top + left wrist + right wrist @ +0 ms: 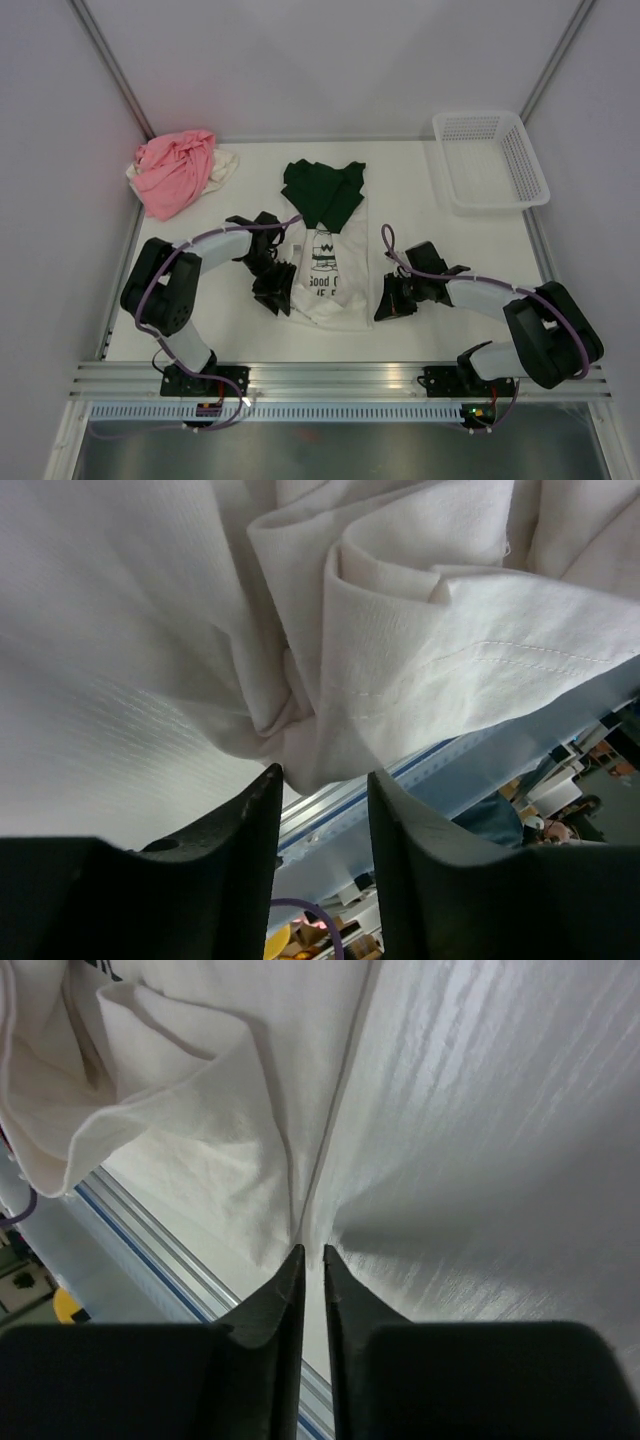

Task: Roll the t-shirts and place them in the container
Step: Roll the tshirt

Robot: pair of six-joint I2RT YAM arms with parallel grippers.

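White walls (330, 60) close in a white table (450, 290) on three sides, with grey frame posts (110, 65) in the far corners and a metal rail (330, 378) along the near edge. At the far right stands a basket (500, 200). A pink tee (175, 172) lies bunched in the far left corner, with a cream tee (225, 165) showing at its right side. Mid-table, the white tee (328, 275) lies folded in a long strip, print up, and its green sleeves cover its far end. The left gripper (278, 290) sits at the strip's left edge, fingers spread, rumpled cloth just ahead of them. The right gripper (383, 300) sits low at the strip's right edge, fingers nearly pressed together; whether they nip cloth I cannot tell.
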